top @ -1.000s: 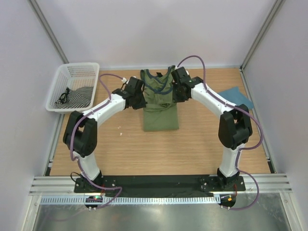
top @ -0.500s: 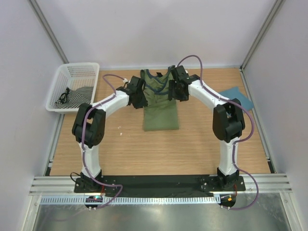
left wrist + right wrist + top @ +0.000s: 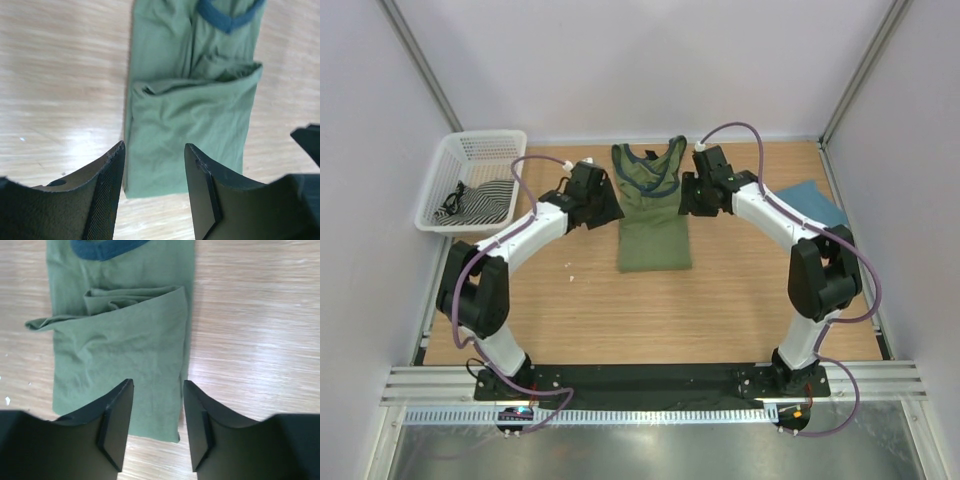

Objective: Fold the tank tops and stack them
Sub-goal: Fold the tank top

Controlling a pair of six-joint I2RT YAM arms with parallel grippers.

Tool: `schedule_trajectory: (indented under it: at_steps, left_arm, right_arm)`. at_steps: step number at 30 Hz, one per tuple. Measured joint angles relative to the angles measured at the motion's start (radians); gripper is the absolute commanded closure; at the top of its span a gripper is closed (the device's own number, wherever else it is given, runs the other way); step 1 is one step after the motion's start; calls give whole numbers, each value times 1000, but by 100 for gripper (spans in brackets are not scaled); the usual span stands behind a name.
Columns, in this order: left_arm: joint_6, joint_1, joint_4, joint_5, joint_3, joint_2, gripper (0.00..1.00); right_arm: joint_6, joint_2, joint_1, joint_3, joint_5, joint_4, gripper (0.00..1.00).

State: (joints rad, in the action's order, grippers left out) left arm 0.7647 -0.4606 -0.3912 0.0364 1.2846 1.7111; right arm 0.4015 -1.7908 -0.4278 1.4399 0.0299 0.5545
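The olive-green tank top [image 3: 654,220] lies on the table, its lower part folded up over the middle, navy neck trim [image 3: 650,186] toward the back. The left wrist view shows the same olive tank top [image 3: 192,130], and the right wrist view shows it too [image 3: 120,350]. The teal-blue tank top [image 3: 810,202] lies flat at the right. My left gripper [image 3: 603,203] hovers at the olive top's left edge, open and empty [image 3: 155,165]. My right gripper [image 3: 691,196] hovers at its right edge, open and empty [image 3: 157,405].
A white basket [image 3: 470,150] at the back left holds striped cloth [image 3: 480,200]. Grey walls enclose the wooden table [image 3: 650,310] on three sides. Both arm bases sit on the black rail [image 3: 650,380] at the near edge.
Both grippers have opened and let go of the olive tank top. They have barely moved from its sides. The fold stays in place.
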Motion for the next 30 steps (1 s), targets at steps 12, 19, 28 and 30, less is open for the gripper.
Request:
schedule_trajectory:
  at_steps: [12, 19, 28, 30]
  left_arm:
    - [18, -101, 67, -59, -125, 15, 53]
    - [21, -108, 96, -56, -145, 58, 53]
    - [17, -108, 105, -55, -123, 137, 54]
    - [16, -108, 105, -43, -123, 139, 53]
  right_arm:
    - [39, -72, 1, -58, -299, -175, 73]
    - [142, -259, 9, -18, -512, -342, 73]
    - [309, -483, 106, 97, -699, -517, 63]
    - [319, -496, 124, 116, -718, -537, 54]
